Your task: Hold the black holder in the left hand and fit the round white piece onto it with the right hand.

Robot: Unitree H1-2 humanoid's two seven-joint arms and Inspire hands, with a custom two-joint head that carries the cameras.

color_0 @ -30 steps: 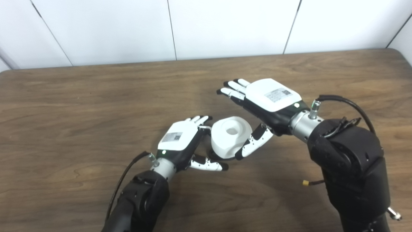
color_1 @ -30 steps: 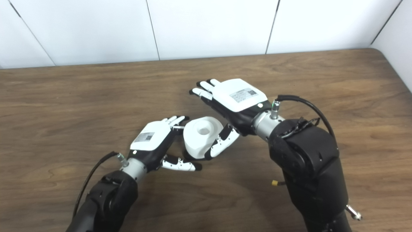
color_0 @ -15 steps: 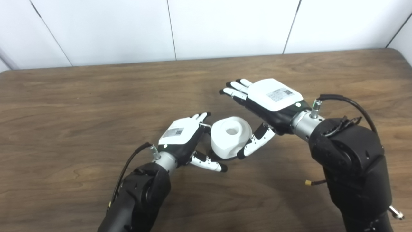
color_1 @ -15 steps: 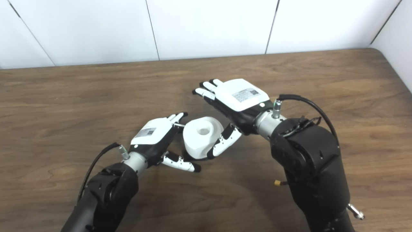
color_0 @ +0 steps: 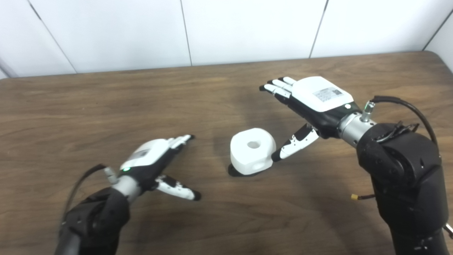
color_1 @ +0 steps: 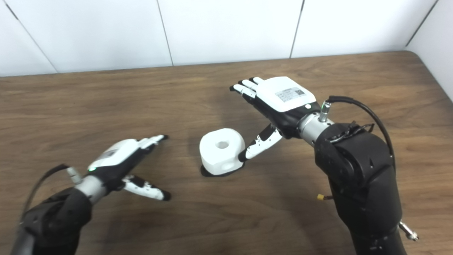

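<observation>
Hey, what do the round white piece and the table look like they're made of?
Round white piece: probably matte plastic, perhaps printed; evenly white, dull, with a centre hole. Table: wood or wood-look laminate, going by the brown grain and a soft sheen; which one can't be told.

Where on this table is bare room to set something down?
Bare wood runs along the table from the wall edge to both hands, and along the near edge between the two arms. The middle is crowded: the round white piece sits on the black holder, the right hand close beside it, the left hand further off.
</observation>
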